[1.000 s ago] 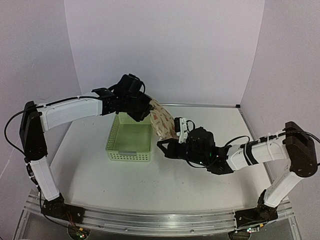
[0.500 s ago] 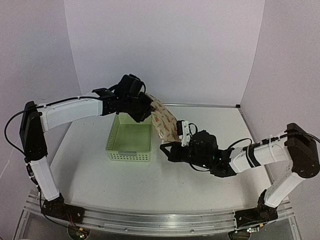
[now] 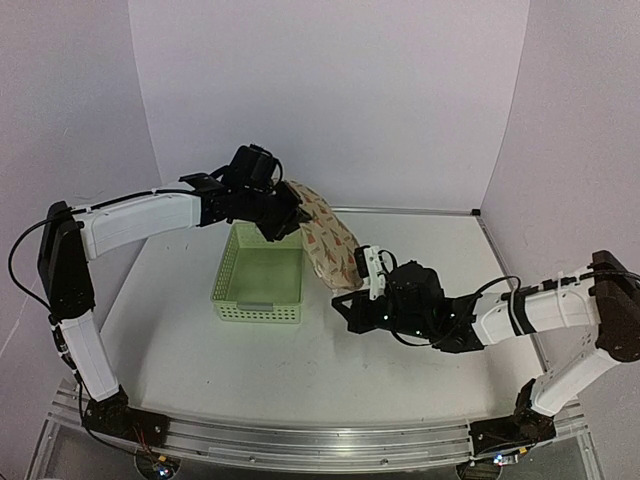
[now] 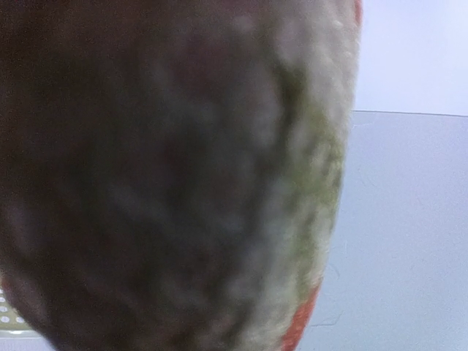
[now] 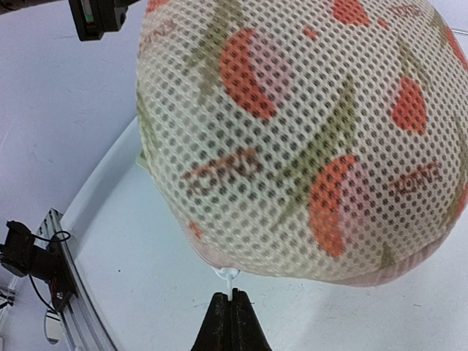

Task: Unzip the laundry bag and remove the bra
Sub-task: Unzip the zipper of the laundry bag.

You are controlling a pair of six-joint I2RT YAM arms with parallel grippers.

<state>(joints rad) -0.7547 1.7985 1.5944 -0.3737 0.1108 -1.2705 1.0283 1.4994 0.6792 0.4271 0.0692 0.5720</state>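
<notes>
Left gripper (image 3: 283, 218) is clamping the laundry bag (image 3: 326, 236), holding it aloft. Right gripper (image 5: 232, 300) is pinching shut on its zipper pull (image 5: 228, 276).

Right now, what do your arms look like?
Both arms are white tubes with black joints. The left arm has a thin black cable looping at its shoulder; the right arm wears a black band. The left gripper and right gripper are black.

The left wrist view is an out-of-focus blur: a dark mass against the cream, orange-and-green-patterned mesh laundry bag (image 4: 322, 183). From above, the left gripper (image 3: 288, 222) has its fingertips hidden where it meets the bag, whose top the right wrist view crops.
</notes>
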